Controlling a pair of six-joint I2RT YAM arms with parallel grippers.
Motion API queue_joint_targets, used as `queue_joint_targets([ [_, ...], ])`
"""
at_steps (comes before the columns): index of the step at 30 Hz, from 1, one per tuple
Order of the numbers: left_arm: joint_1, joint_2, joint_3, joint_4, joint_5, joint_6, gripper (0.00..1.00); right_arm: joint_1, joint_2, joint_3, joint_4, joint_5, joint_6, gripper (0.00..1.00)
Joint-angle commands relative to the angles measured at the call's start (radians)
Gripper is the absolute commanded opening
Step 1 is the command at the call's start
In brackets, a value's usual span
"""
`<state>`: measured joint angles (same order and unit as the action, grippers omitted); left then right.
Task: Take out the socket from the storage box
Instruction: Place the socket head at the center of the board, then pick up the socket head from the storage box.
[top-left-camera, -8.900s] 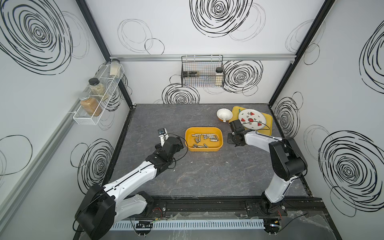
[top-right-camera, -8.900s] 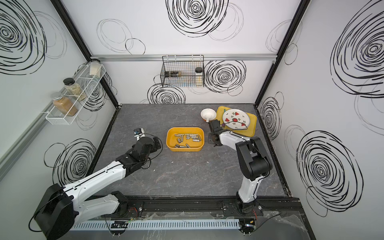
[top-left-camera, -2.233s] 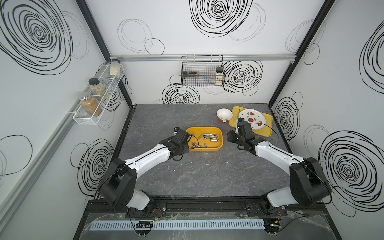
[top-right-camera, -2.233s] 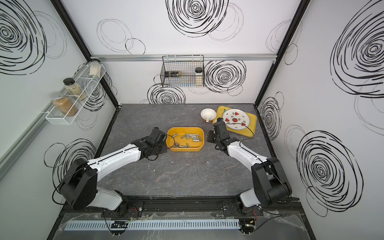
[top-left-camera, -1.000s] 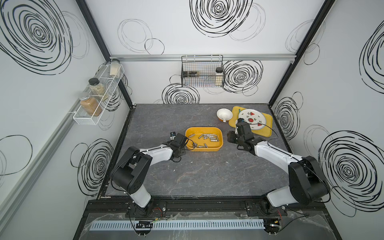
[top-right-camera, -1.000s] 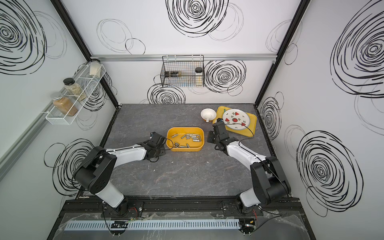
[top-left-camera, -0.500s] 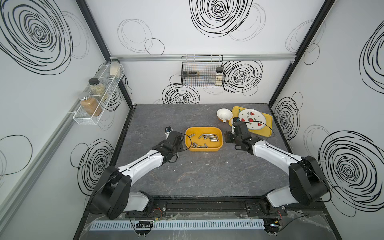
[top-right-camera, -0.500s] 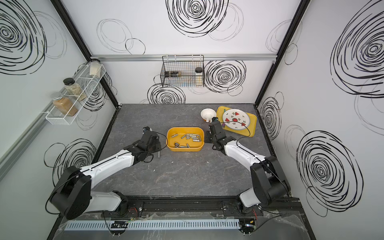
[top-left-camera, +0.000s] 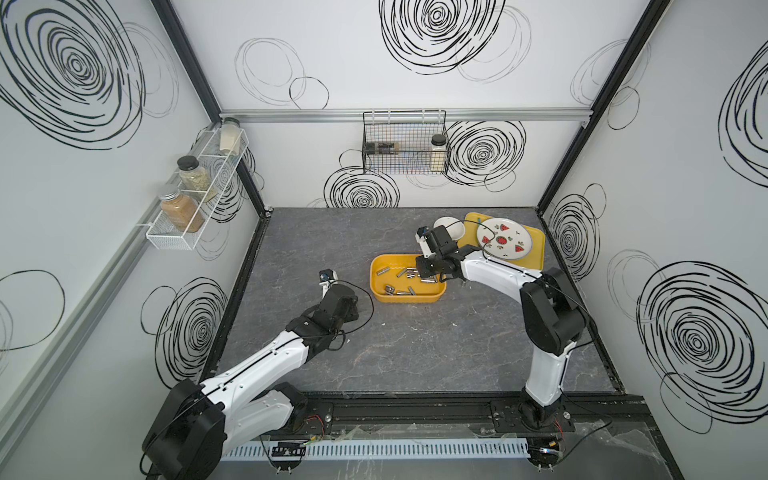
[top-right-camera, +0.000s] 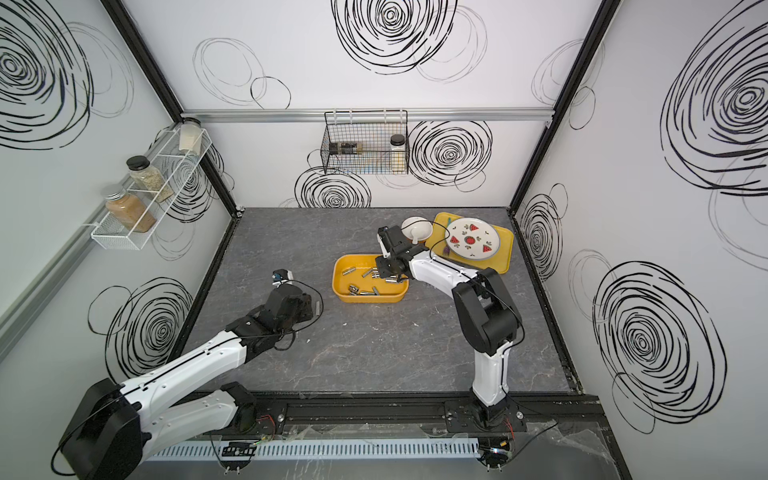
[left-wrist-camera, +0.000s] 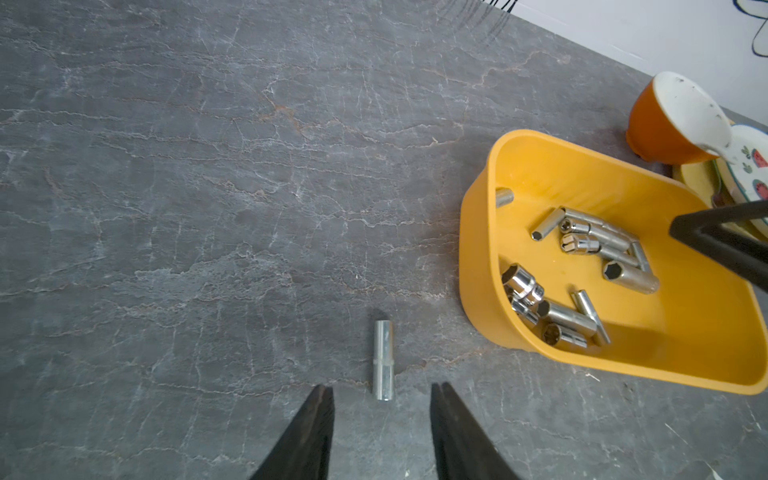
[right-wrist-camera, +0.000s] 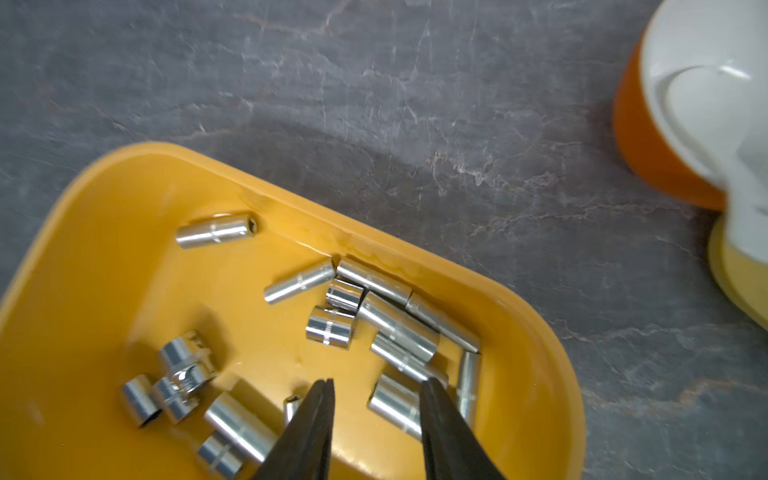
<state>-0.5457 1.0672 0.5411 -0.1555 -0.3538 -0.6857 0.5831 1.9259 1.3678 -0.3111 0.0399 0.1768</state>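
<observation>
Right claw (right-wrist-camera: 376, 382) hangs over the storage box (right-wrist-camera: 83, 249), above the end nearest its own arm. Its jaws stand apart with nothing gripped between them.

Most sockets (right-wrist-camera: 399, 328) lie in a heap just ahead of the fingertips. Each is on its side, and they point every which way.

The closest is a stubby socket (right-wrist-camera: 395, 405) hard by one finger (right-wrist-camera: 440, 415), off-centre in the gap. Its long axis seems to slant across the fingers, though blur keeps me from being sure.

Left claw (left-wrist-camera: 379, 386) is out on the table, well to the side of the box. Its jaws are also apart and empty. One loose socket (left-wrist-camera: 383, 359) lies on the stone straight ahead of its tips, long axis in line with the fingers. That one is outside the box.

My read is that the right arm is the nearer one for the next pick. I would shift it sideways to centre the stubby socket, turn the wrist so the jaws close across its width, then go down. Crowding neighbours could get nudged.
</observation>
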Motion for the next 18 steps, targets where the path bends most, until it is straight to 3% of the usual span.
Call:
queue_joint_targets([
  [1,-0.005,-0.006,-0.001,0.044,-0.02,0.002,0.46,0.0,0.047,0.068,-0.093,-0.002,-0.097,0.4],
  [6,-0.007,0.001,0.004,0.039,-0.006,0.005,0.46,0.0,0.129,0.139,-0.128,0.073,-0.141,0.41],
  [18,-0.008,0.001,0.002,0.05,0.007,0.008,0.46,0.0,0.229,0.233,-0.195,0.055,-0.189,0.41],
])
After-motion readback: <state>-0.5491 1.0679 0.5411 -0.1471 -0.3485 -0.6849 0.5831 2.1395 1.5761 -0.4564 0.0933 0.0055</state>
